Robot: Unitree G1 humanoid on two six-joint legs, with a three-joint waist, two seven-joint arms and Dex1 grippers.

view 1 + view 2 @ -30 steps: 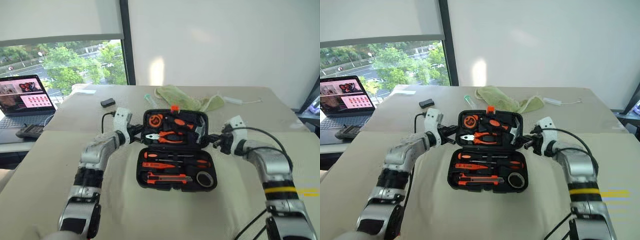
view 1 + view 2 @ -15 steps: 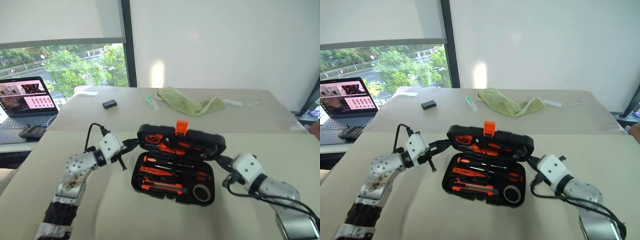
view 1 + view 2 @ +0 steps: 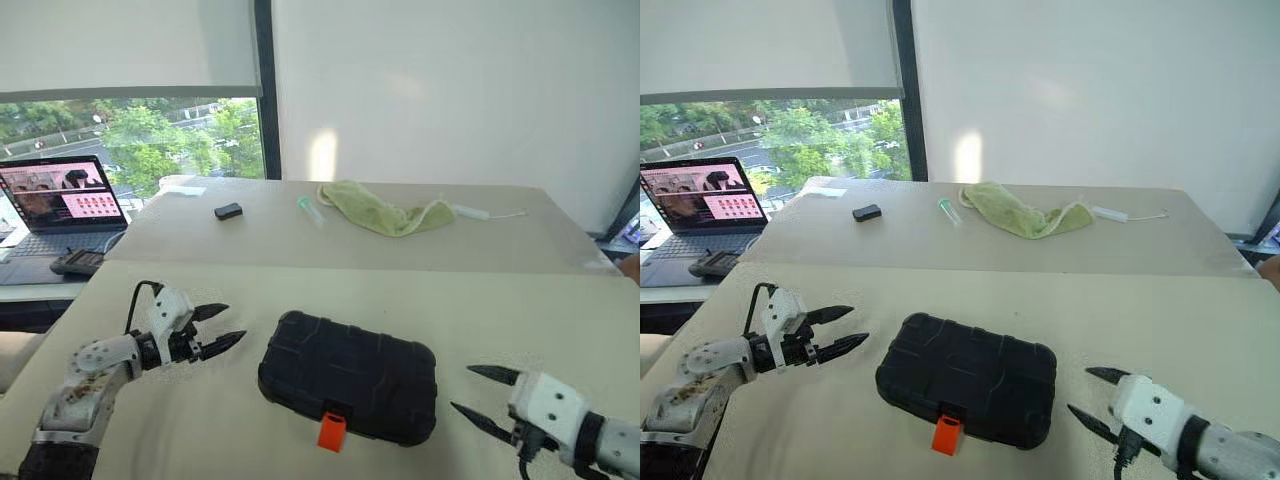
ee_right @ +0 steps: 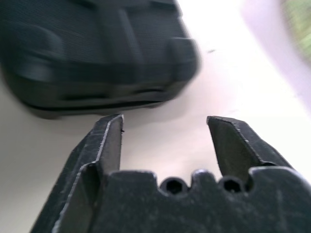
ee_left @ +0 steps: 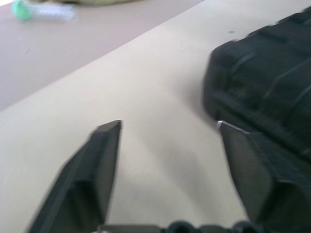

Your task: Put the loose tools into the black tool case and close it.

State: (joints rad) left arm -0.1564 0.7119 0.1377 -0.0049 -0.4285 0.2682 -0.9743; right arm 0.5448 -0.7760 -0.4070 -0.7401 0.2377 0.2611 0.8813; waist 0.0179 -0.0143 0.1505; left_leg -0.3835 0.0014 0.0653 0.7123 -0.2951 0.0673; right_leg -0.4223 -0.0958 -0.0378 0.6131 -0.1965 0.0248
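Looked like the closing step: tool case (image 3: 348,376) lid down on the worktop (image 3: 300,290), orange latch (image 3: 331,432) sticking out unfastened. Left claw (image 3: 221,327) and right claw (image 3: 482,392) both spread apart, empty, either side. Probably needed that latch pressed shut next.

You see a black tool case (image 3: 348,377) with a raised ribbed pattern on its lid and a bright orange latch (image 3: 332,431) at its front edge. It lies on a plain beige table (image 3: 400,300). Farther back lie a pale green cloth (image 3: 385,211), a small black block (image 3: 228,211) and a green-capped clear tube (image 3: 310,209).
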